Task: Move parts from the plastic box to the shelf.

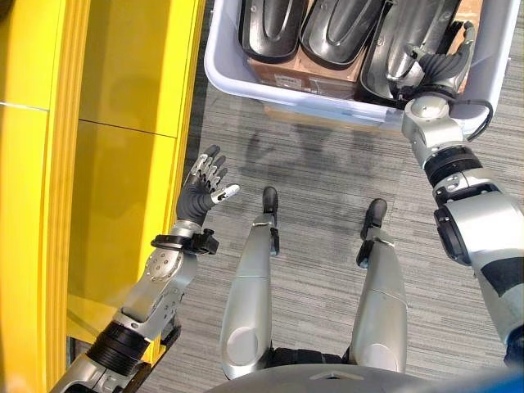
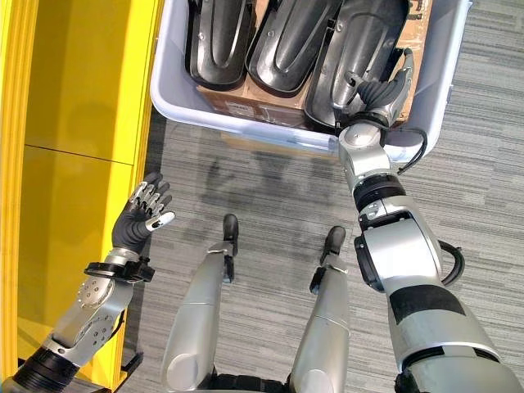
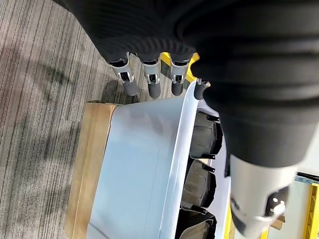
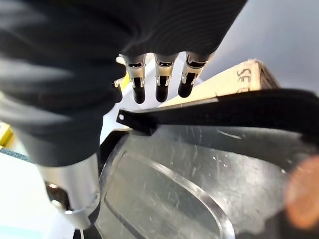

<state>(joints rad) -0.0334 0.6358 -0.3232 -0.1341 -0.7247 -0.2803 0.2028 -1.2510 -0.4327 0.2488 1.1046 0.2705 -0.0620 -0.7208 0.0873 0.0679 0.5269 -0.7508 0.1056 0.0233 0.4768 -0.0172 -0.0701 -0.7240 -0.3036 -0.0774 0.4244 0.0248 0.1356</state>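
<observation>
A pale grey plastic box [image 1: 311, 102] stands on cardboard ahead of me. It holds three black moulded parts side by side: left [image 1: 270, 29], middle [image 1: 340, 33], right [image 1: 409, 41]. My right hand [image 1: 438, 67] reaches into the box at its right end, over the rightmost part. In the right wrist view its fingers [image 4: 162, 79] are straight, just above the rim of that black part [image 4: 189, 179], and curl round nothing. My left hand [image 1: 205, 184] is open and held up beside the yellow shelf [image 1: 106, 123], with nothing in it.
The yellow shelf runs along the whole left side. Brown cardboard [image 1: 286, 74] lies under the parts inside the box, and a cardboard slab [image 3: 89, 164] sits below the box's wall [image 3: 139, 164]. Grey striped floor [image 1: 327, 164] lies between box and shelf.
</observation>
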